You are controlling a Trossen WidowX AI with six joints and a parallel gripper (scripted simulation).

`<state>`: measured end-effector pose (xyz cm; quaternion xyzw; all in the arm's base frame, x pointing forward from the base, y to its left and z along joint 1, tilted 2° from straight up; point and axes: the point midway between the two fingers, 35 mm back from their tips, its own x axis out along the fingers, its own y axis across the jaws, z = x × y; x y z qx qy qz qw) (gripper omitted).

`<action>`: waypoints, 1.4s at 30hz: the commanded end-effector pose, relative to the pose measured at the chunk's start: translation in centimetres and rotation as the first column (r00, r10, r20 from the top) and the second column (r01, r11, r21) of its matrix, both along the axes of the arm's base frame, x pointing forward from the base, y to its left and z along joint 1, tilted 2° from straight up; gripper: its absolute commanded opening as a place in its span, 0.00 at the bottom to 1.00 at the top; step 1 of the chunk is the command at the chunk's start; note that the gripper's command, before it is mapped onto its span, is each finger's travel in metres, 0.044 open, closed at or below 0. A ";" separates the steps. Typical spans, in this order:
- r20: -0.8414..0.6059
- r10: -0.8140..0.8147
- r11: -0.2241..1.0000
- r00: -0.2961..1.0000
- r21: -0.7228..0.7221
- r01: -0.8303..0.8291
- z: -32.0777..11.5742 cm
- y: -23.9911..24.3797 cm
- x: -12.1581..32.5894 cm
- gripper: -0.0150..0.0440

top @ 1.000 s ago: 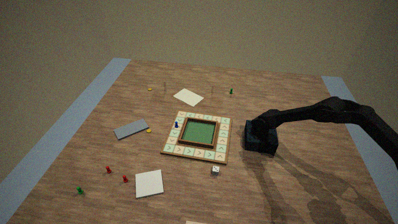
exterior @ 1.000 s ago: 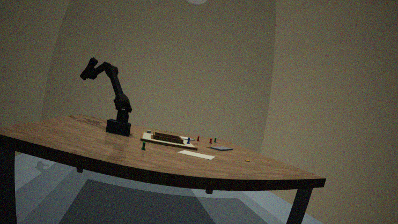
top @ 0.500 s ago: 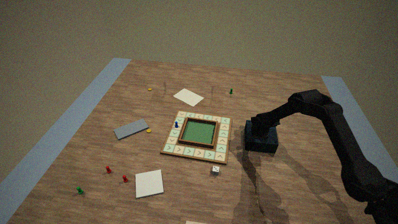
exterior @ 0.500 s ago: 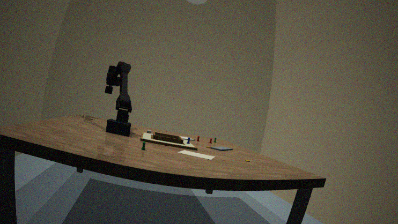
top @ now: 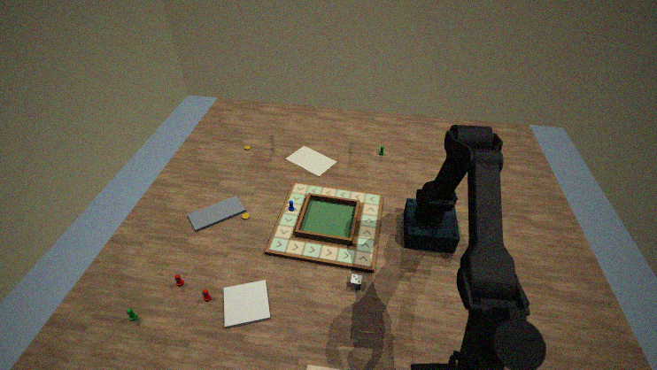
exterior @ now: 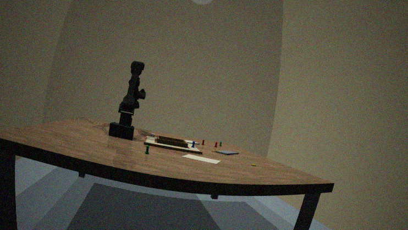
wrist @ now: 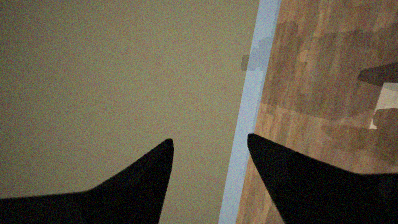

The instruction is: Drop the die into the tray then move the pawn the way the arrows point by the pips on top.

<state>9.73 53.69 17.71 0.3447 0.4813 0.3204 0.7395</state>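
Note:
A white die (top: 355,281) lies on the table just off the board's near edge in the top view. The board (top: 273,248) (exterior: 171,147) has a ring of cream and green squares with arrows around a green-floored dice tray (top: 328,218). The tray is empty. A blue pawn (top: 290,205) (exterior: 193,144) stands upright on a left-column square of the board. My gripper (wrist: 210,141) is open in the wrist view, with nothing between the fingertips. It is high above the table, away from die and pawn; its fingers are not visible in the top view.
Two red pawns (top: 179,280) (top: 206,295) and a green pawn (top: 132,314) stand at the near left. Another green pawn (top: 381,150) (exterior: 147,149) stands at the back. A white pad (top: 246,304), a grey slab (top: 217,212), a cream sheet (top: 311,160) and yellow discs (top: 245,216) (top: 247,148) lie around the board.

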 end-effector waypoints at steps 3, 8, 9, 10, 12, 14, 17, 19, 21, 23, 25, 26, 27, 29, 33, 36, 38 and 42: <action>0.009 -0.061 0.967 0.998 -0.247 0.061 -4.0 -7.2 6.8 0.72; -0.019 -0.110 0.902 0.994 -0.423 0.092 -7.0 -13.7 10.6 0.72; -0.029 -0.120 0.885 0.992 -0.456 0.094 -7.6 -15.1 11.2 0.72; -0.040 -0.131 0.867 0.991 -0.489 0.095 -8.1 -16.6 11.7 0.72; -0.066 -0.154 0.829 0.986 -0.551 0.093 -9.2 -19.5 12.6 0.72; -0.097 -0.179 0.789 0.979 -0.608 0.084 -10.2 -22.6 13.1 0.72; -0.155 -0.220 0.727 0.963 -0.684 0.056 -11.5 -27.3 13.2 0.72; -0.201 -0.251 0.686 0.947 -0.727 0.028 -12.2 -30.5 12.9 0.72; -0.251 -0.284 0.648 0.925 -0.761 -0.008 -12.9 -33.6 12.3 0.72; -0.290 -0.309 0.624 0.906 -0.781 -0.038 -13.3 -36.2 11.3 0.72; -0.305 -0.318 0.616 0.898 -0.786 -0.049 -13.4 -37.0 10.9 0.72; -0.305 -0.318 0.616 0.898 -0.786 -0.049 -13.4 -37.0 10.9 0.72; -0.305 -0.318 0.616 0.898 -0.786 -0.049 -13.4 -37.0 10.9 0.72; -0.305 -0.318 0.616 0.898 -0.786 -0.049 -13.4 -37.0 10.9 0.72; -0.305 -0.318 0.616 0.898 -0.786 -0.049 -13.4 -37.2 10.7 0.72; -0.305 -0.318 0.616 0.898 -0.787 -0.049 -14.5 -37.2 10.8 0.72; -0.305 -0.318 0.616 0.898 -0.787 -0.049 -14.9 -37.2 10.8 0.72; -0.305 -0.318 0.616 0.898 -0.787 -0.049 -15.0 -37.2 10.8 0.72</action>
